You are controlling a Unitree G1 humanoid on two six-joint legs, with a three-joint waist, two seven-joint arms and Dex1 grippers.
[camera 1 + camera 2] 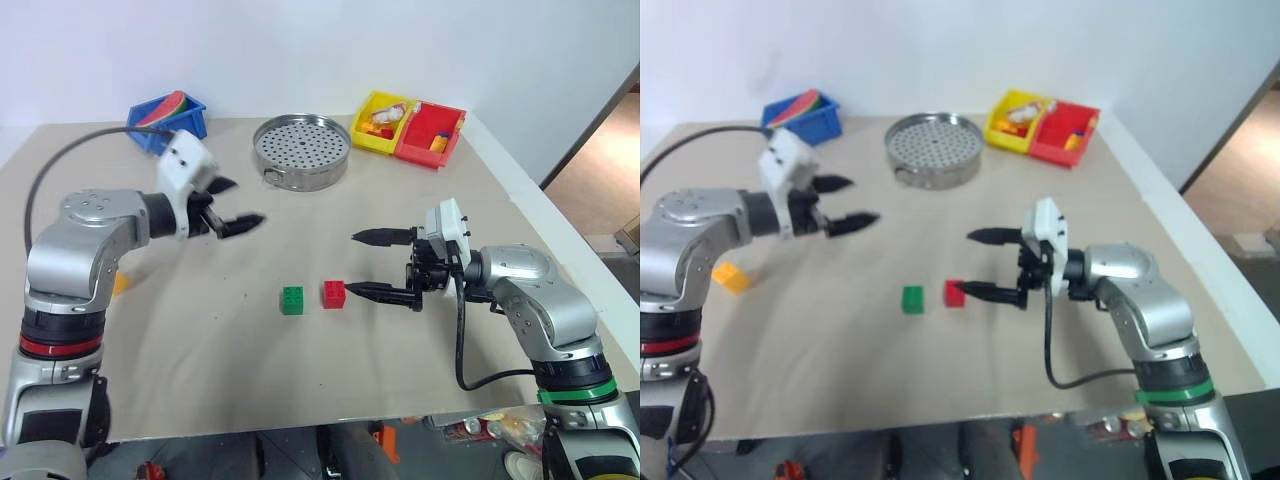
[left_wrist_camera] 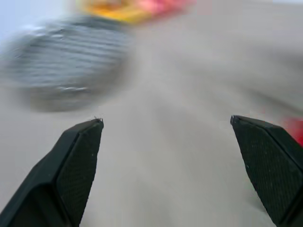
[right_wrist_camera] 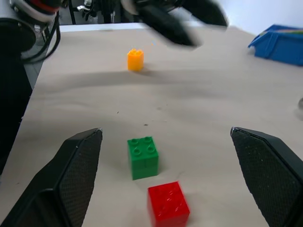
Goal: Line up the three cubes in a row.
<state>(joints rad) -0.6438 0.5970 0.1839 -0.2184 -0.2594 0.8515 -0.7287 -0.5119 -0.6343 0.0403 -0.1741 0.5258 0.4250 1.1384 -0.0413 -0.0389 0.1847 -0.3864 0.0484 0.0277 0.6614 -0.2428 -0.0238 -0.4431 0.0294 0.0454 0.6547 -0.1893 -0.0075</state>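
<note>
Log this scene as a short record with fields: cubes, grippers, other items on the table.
green cube: on the table, beside the red one, a small gap between
red cube: next to the right gripper's near finger
orange-yellow cube: apart, far to the left, under the left arm
row: not yet formed
left gripper: open, raised, holding nothing
right gripper: open, holding nothing, pointing left
other items: steamer tray, blue bin, yellow bin, red bin

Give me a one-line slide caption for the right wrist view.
Open right gripper frames the green cube and red cube; orange-yellow cube sits apart.
</note>
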